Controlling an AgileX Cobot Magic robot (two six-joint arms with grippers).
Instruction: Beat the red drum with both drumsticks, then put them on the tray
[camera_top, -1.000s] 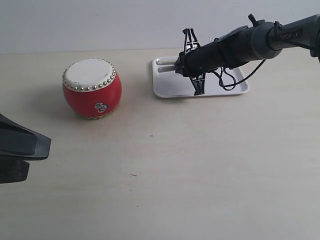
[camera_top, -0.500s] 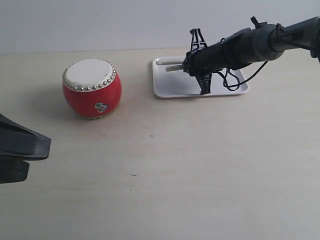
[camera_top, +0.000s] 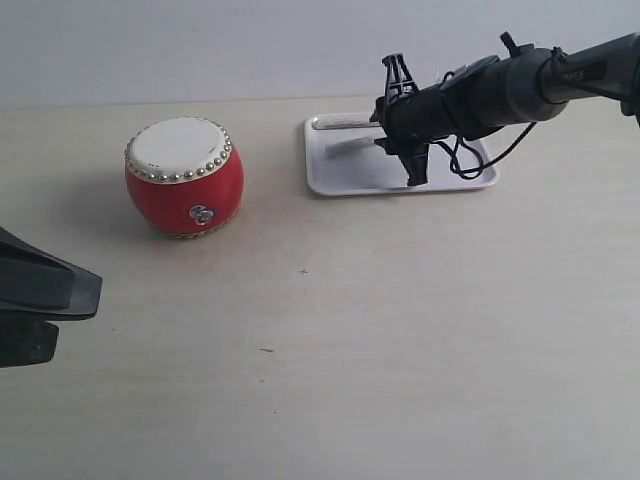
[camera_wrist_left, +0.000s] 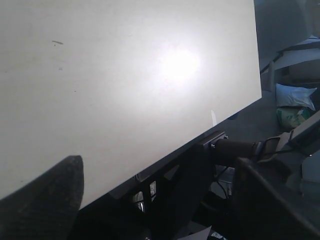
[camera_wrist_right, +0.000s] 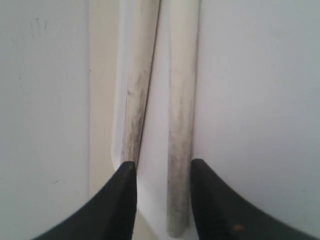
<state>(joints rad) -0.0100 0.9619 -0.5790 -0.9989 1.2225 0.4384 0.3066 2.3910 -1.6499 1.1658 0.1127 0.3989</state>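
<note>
The red drum (camera_top: 184, 177) stands upright at the table's left. The white tray (camera_top: 350, 176) lies at the back right. Two pale drumsticks lie in it: one (camera_top: 338, 122) along its far rim, the other (camera_top: 346, 146) slightly slanted just in front of it. My right gripper (camera_top: 404, 118) hovers open over the tray's middle. In the right wrist view the rim stick (camera_wrist_right: 137, 90) runs outside one finger, and the other stick (camera_wrist_right: 181, 125) lies loose on the tray floor (camera_wrist_right: 260, 100) between the spread fingers. My left gripper (camera_wrist_left: 155, 200) is open and empty by the table's near left edge.
The left arm (camera_top: 40, 300) is held high at the table's front left corner. In the left wrist view, the table's edge (camera_wrist_left: 220, 122) drops off to dark frame parts below. A black cable (camera_top: 470, 160) hangs from the right arm over the tray.
My right gripper has drawn back to the right over the tray. The stick it was at now lies free and slanted on the tray floor. The left arm has not moved.
</note>
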